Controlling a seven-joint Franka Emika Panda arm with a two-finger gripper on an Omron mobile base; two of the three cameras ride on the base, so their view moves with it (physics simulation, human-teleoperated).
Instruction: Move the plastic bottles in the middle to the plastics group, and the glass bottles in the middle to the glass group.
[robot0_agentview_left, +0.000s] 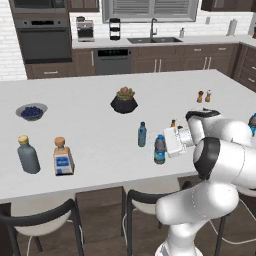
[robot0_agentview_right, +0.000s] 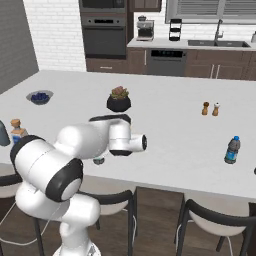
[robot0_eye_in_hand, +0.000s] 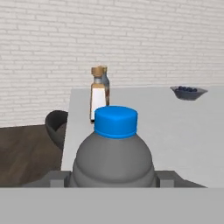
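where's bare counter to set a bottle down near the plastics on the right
Bare counter runs wide between the shakers and the lone water bottle, and on toward the potted plant. It is crowded by the gripper: two water bottles and a green bottle's top stand close together.

White island counter (robot0_agentview_left: 90, 135), water bottles (robot0_agentview_left: 142, 134), glass bottles (robot0_agentview_left: 28, 155), plant (robot0_agentview_left: 124, 100), bowl (robot0_agentview_left: 31, 111), shakers (robot0_agentview_left: 204, 96)

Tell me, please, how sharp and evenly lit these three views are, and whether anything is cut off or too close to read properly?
Left base view: even, flat light, soft shadows, slightly coarse; the near water bottle sits against the gripper, partly hidden. Right base view: equally even; the arm hides the middle bottles. Hand view: the blue cap is crisp, but the bottle body looms close and is cropped at the bottom; the stoppered bottle behind stays readable.
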